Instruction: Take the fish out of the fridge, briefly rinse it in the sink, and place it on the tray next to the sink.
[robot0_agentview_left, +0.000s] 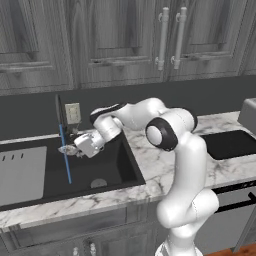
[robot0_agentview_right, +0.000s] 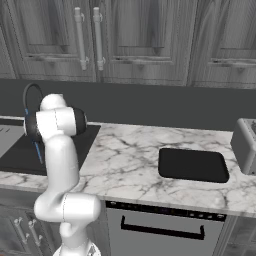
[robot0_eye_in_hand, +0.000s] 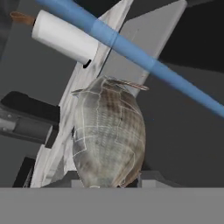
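The silvery-grey fish (robot0_agentview_left: 66, 149) hangs over the left part of the black sink (robot0_agentview_left: 116, 169), and my gripper (robot0_agentview_left: 75, 148) is shut on it. A thin blue water stream (robot0_agentview_left: 65, 156) falls from the dark faucet (robot0_agentview_left: 58, 107) just beside the fish. In the hand view the fish (robot0_eye_in_hand: 108, 131) stands between the fingertips (robot0_eye_in_hand: 149, 177), its tail end pointing away, with the blue stream (robot0_eye_in_hand: 131, 47) crossing behind it. The flat black tray (robot0_agentview_left: 230, 144) lies on the marble to the right of the sink; from the right base it is the tray (robot0_agentview_right: 192, 165) at mid-counter.
A silver toaster (robot0_agentview_right: 246, 145) stands right of the tray. A grey flat panel (robot0_agentview_left: 20, 172) covers the sink's left end, and the round drain (robot0_agentview_left: 98, 183) shows in the basin floor. Dark wood cupboards (robot0_agentview_left: 165, 35) hang above. A wall outlet (robot0_agentview_left: 73, 113) sits behind the faucet.
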